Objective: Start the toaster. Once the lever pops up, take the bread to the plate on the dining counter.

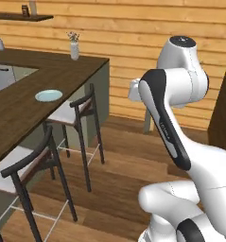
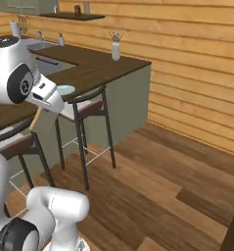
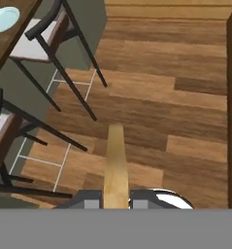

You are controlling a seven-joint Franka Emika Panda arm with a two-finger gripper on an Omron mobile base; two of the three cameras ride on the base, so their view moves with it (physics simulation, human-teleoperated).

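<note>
Gripper [image 3: 116, 198] clamped on bread [image 3: 115, 163], held edge-on above wood floor; plate [image 1: 48, 96] on dining counter [image 1: 20, 106].

— Where is the plate [image 1: 48, 96]?
— It lies on the dining counter [image 1: 20, 106], near the edge, above the two stools [image 1: 76, 111]. In the left base view it is at about ten o'clock from the arm.
— And the vase [image 1: 74, 47]?
— It stands at the far corner of the same counter, at one o'clock from the plate in the left base view.
— Where is the bread [image 3: 115, 165]?
— In the hand view it stands between the fingertips, over the floor [image 3: 185, 107], with the plate at eleven o'clock from it.
</note>
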